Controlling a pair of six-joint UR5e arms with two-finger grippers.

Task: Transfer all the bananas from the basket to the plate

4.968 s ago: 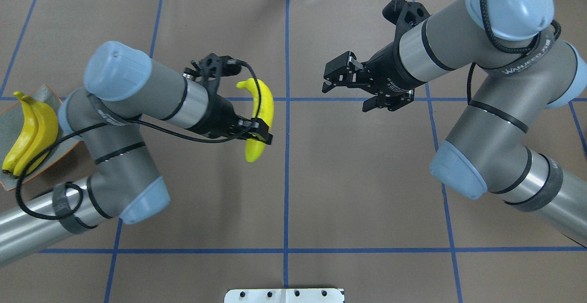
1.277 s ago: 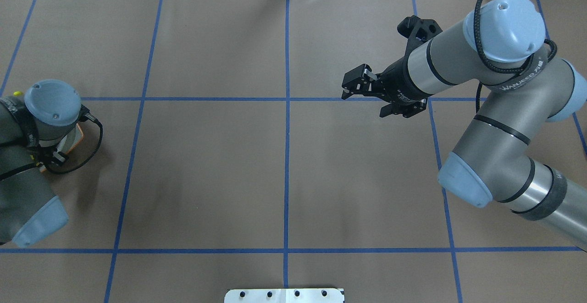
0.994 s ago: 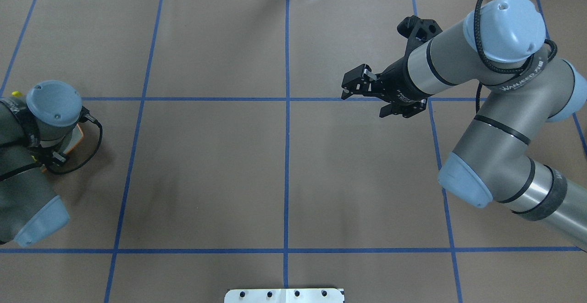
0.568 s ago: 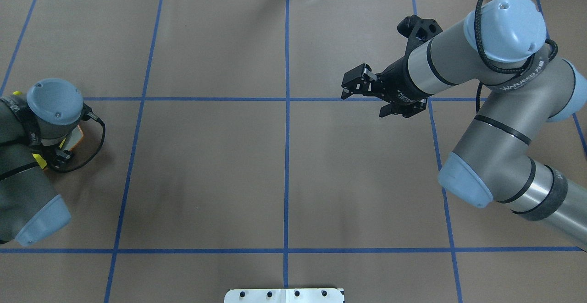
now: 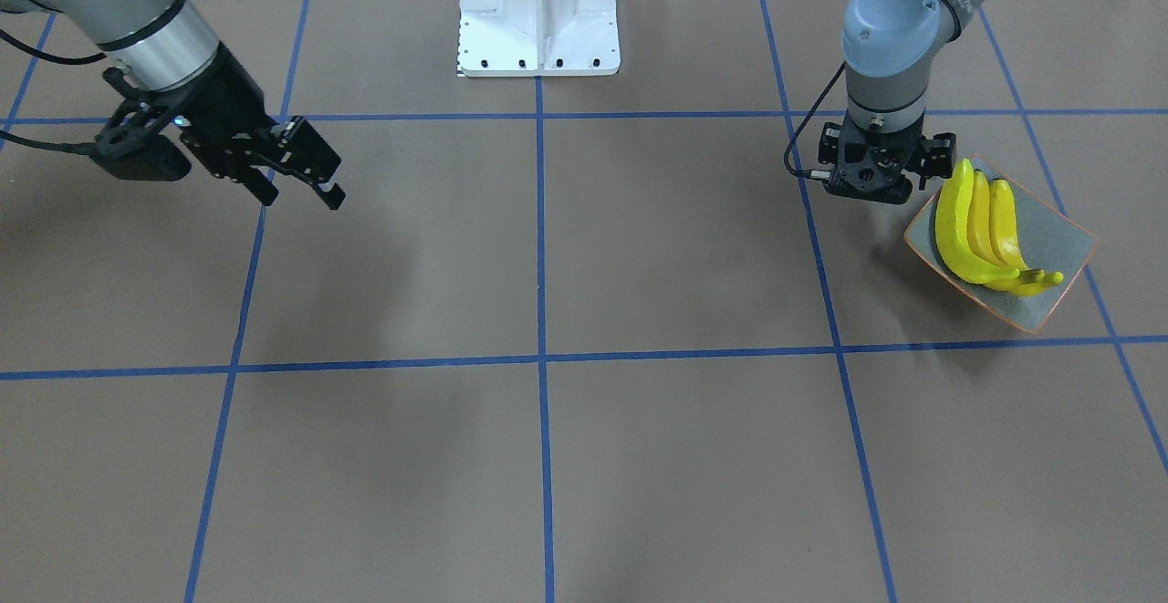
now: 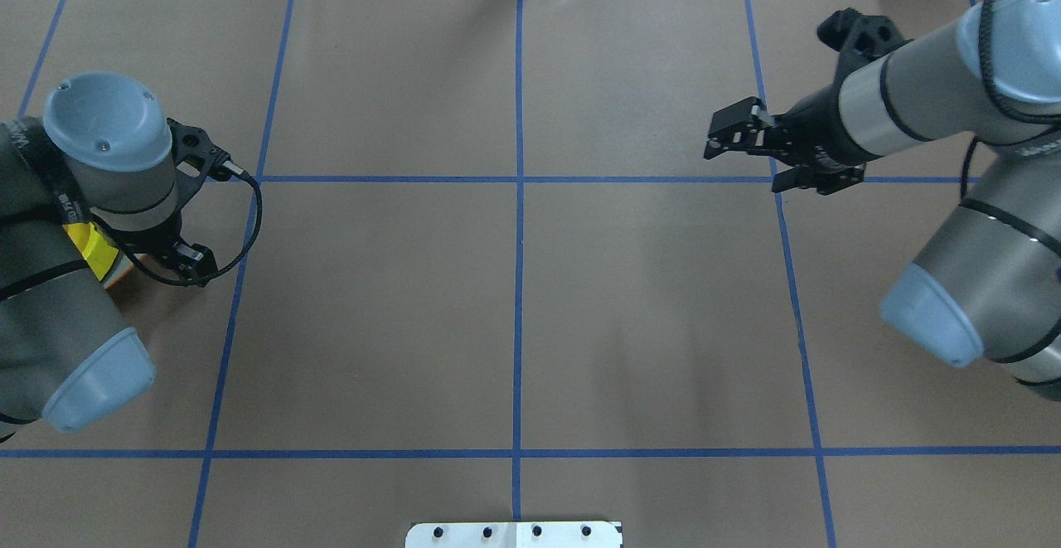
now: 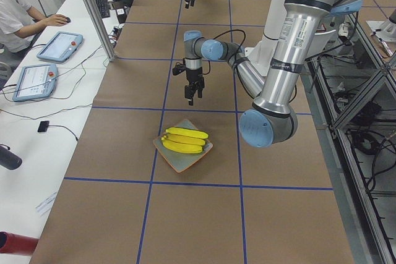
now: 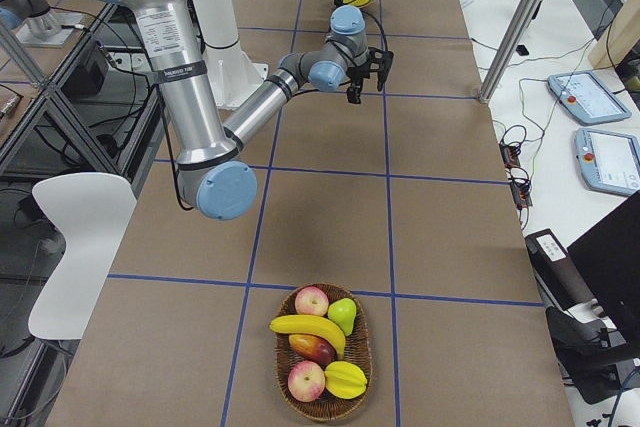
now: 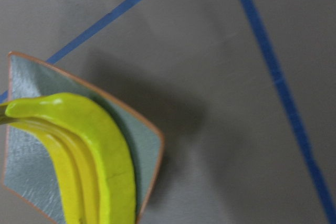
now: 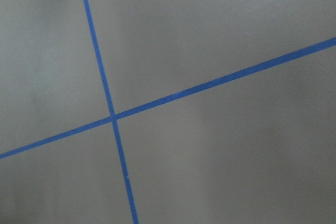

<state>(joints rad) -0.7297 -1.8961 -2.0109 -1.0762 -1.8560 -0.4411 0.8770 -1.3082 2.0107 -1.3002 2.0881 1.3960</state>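
1. Front-facing view: three bright yellow, glossy, curved bananas (image 5: 958,229) lie side by side in the square grey-green plate with the orange-brown rim (image 5: 1063,243). The left end effector (image 5: 879,185) hangs just beside the plate's robot-side edge with nothing in it. Its jaws stand wide apart. The right end effector (image 5: 301,185) is spread wide and empty above the brown paper-covered worktop (image 5: 547,265).
2. Overhead view: the grey left arm (image 6: 50,283) hides most of the plate. The right end effector is well apart from it.
3. Right-end view: the oval wicker basket (image 8: 368,347) sits well apart from both arms. One yellow basket banana (image 8: 305,327) lies across red apples (image 8: 311,300) and other fruit.
4. Judged from this, the step in hand is fetching that fruit.
   - The grey right arm (image 8: 250,112) looks better placed.
   - Come down over the fruit's middle, jaws across its narrow width and clear of the apples.
   - Close gently, since glossy skin may slip, then lift straight up before travelling.
   - The left end effector should rise clear of the plate first.
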